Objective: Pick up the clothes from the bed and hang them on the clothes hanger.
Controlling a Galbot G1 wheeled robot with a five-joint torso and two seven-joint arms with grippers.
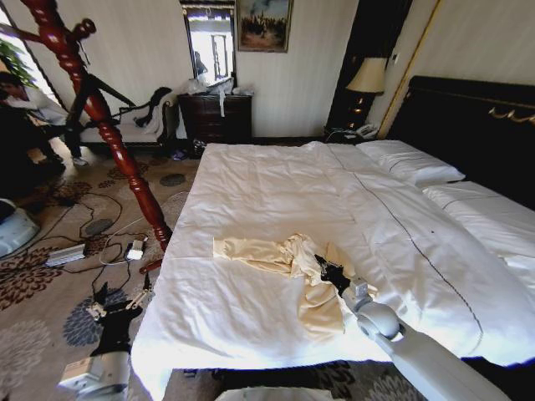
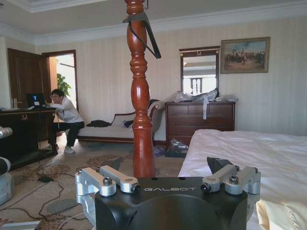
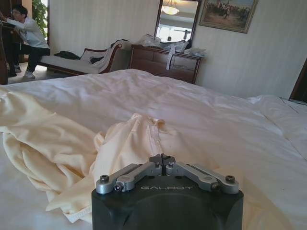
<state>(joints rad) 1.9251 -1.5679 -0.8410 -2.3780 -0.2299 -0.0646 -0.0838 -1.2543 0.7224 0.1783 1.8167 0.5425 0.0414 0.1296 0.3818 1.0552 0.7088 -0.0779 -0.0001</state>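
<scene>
The clothes, a pale cream-yellow shirt (image 1: 280,255), lie crumpled on the white bed (image 1: 267,192) near its foot edge. My right gripper (image 1: 328,269) rests low over the shirt's right part, and in the right wrist view the gripper (image 3: 162,159) is shut, tips meeting just before a bunched fold of the shirt (image 3: 134,139). I cannot tell whether cloth is pinched. My left gripper (image 1: 124,294) hangs open beside the bed over the carpet; its fingers (image 2: 112,179) stand wide apart. A black clothes hanger (image 2: 146,31) hangs high on the red wooden stand (image 2: 140,110).
The turned red stand (image 1: 109,134) rises left of the bed, with cables and boxes (image 1: 67,253) on the patterned carpet around its foot. A dark dresser (image 1: 216,117) and sofa stand at the far wall. Pillows (image 1: 410,163) lie against the dark headboard (image 1: 476,125).
</scene>
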